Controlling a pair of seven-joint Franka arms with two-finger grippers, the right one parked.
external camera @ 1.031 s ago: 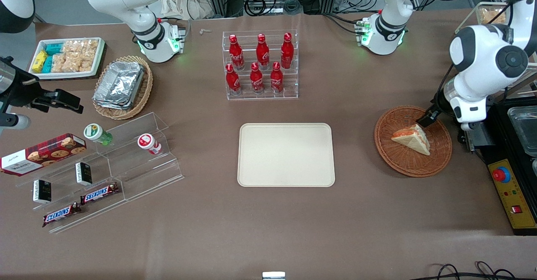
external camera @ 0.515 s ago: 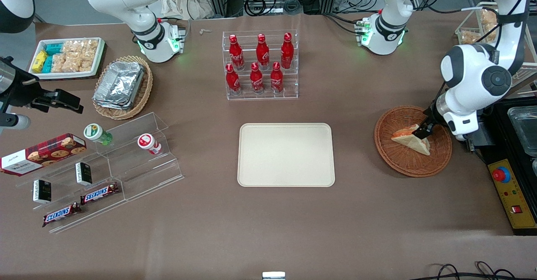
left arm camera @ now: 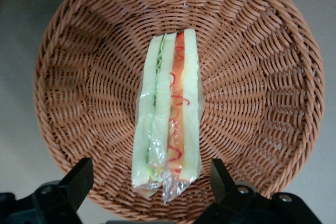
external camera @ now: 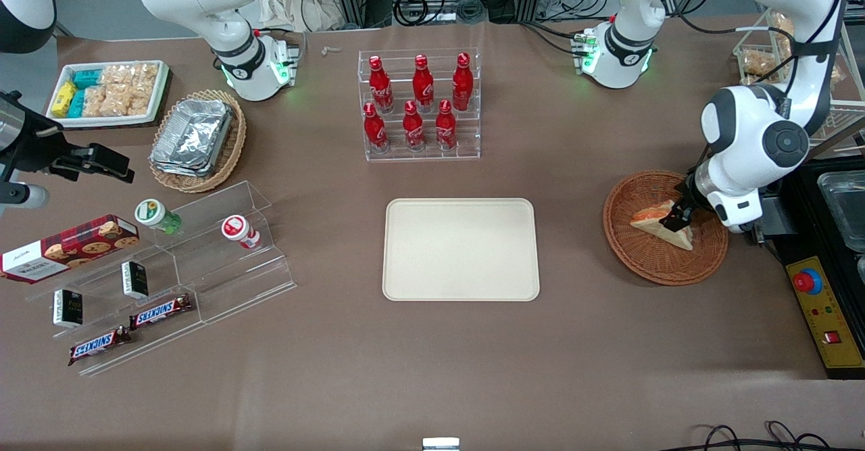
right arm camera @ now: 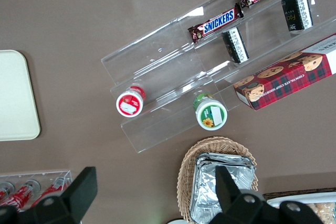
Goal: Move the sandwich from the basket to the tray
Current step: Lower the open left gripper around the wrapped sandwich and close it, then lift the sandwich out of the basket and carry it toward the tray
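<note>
Sandwich (external camera: 661,228) at rest in the basket (external camera: 649,265), wrapped in clear film.
Your gripper (external camera: 676,217) hung directly over the sandwich with its fingers (left arm camera: 79,179) spread wide, one to each side and touching nothing; the tray (external camera: 461,249) lay bare, well apart toward the parked arm's end.

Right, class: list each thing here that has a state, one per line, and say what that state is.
sandwich: wrapped, lying in the basket, not lifted.
basket: holds only the sandwich.
tray: nothing on it.
gripper: open, low over the sandwich, one finger to each side of it.
cola bottles: capped, upright in their rack.
cookie box: closed, lying flat.
</note>
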